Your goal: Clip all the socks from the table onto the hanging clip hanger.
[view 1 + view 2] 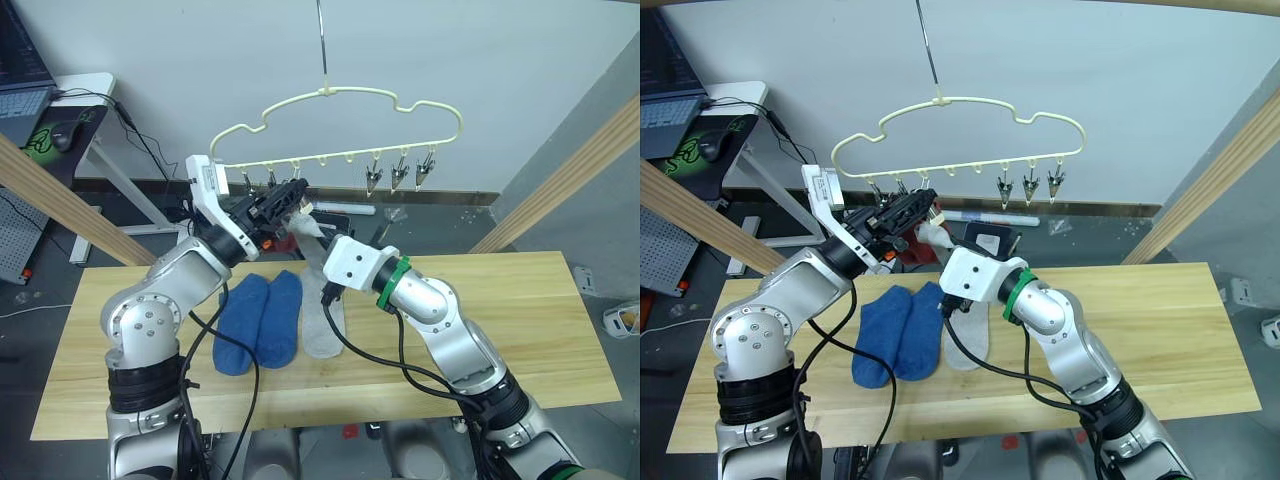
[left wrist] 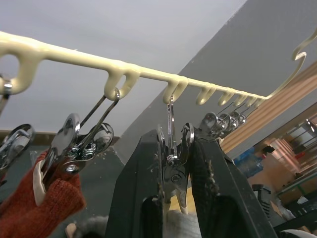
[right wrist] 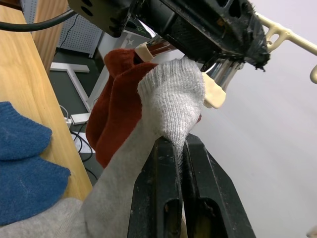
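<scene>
Under the hanger [image 1: 340, 110], left gripper [image 2: 174, 163] squeezes a clip [image 2: 173, 171], right gripper [image 3: 179, 148] pinches grey sock [image 3: 171, 101]; next feed cuff into clip

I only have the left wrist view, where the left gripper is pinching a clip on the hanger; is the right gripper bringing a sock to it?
Observer: Yes, the right gripper grips a grey sock, whose end sits just beneath the clip in the left gripper.
Operator: Thank you; what lies on the table?
Observer: Two blue socks lie side by side on the table.
Operator: Are any clips free?
Observer: Yes, three empty clips hang at the right end of the clip hanger.
</scene>
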`<action>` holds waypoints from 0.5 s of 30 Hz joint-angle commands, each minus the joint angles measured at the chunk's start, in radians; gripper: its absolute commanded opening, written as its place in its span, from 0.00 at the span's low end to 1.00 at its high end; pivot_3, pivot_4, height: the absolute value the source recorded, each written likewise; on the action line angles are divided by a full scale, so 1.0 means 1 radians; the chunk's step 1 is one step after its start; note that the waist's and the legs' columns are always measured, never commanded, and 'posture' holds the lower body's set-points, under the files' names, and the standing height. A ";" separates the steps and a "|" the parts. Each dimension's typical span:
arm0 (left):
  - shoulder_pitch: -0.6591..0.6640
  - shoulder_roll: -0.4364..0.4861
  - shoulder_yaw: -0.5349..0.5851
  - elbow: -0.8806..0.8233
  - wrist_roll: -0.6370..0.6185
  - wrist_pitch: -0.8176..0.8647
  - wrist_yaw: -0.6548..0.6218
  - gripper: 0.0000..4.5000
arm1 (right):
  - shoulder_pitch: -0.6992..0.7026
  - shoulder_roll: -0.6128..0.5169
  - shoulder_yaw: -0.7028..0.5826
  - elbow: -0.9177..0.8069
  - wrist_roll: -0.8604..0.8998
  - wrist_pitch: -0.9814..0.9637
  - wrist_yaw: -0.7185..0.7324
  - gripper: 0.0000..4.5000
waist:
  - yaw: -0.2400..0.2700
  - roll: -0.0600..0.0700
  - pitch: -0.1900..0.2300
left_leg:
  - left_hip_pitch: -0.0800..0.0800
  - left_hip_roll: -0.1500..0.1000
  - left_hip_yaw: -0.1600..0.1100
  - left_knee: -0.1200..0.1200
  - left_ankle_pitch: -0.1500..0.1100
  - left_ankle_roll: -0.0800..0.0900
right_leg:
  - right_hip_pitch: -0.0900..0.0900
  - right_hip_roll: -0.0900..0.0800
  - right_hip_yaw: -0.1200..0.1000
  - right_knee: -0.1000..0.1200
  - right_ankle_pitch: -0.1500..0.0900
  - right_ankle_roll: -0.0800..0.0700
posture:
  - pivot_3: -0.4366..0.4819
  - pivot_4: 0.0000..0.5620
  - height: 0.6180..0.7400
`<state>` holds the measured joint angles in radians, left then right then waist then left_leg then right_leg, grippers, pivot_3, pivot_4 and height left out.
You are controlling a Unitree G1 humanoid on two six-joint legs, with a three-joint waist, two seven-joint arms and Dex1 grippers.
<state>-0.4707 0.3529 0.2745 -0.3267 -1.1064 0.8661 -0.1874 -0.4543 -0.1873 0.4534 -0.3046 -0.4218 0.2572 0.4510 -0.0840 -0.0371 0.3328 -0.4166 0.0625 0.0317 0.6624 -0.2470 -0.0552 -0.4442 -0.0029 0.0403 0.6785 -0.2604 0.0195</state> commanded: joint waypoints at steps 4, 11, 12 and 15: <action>0.008 -0.004 0.007 -0.049 -0.050 -0.004 0.010 0.10 | -0.024 0.034 0.003 -0.005 -0.026 -0.005 -0.038 0.00 | 0.000 0.000 0.000 | 0.000 0.000 0.000 0.000 0.000 0.000 | 0.000 0.000 0.000 0.000 0.000 0.000 | 0.30 0.60 0.96; 0.019 0.010 0.007 -0.045 -0.059 -0.004 0.006 0.09 | -0.035 0.055 -0.010 0.018 -0.041 -0.010 -0.075 0.00 | 0.000 0.000 0.000 | 0.000 0.000 0.000 0.000 0.000 0.000 | 0.000 0.000 0.000 0.000 0.000 0.000 | 0.30 0.61 0.96; 0.019 0.011 0.007 -0.045 -0.059 -0.004 0.006 0.09 | -0.036 0.055 -0.009 0.019 -0.040 -0.011 -0.077 0.00 | 0.000 0.000 0.000 | 0.000 0.000 0.000 0.000 0.000 0.000 | 0.000 0.000 0.000 0.000 0.000 0.000 | 0.30 0.61 0.96; 0.022 0.015 0.008 -0.044 -0.058 -0.005 0.005 0.09 | -0.036 0.059 -0.012 0.014 -0.035 -0.019 -0.087 0.00 | 0.000 0.000 0.000 | 0.000 0.000 0.000 0.000 0.000 0.000 | 0.000 0.000 0.000 0.000 0.000 0.000 | 0.30 0.60 0.96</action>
<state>-0.4541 0.3580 0.2746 -0.3275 -1.1393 0.8661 -0.1769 -0.4824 -0.1420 0.4506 -0.2615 -0.4552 0.2614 0.3839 -0.0842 -0.0371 0.3328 -0.4165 0.0625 0.0317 0.6623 -0.2472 -0.0548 -0.4443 -0.0029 0.0403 0.6786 -0.2604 0.0194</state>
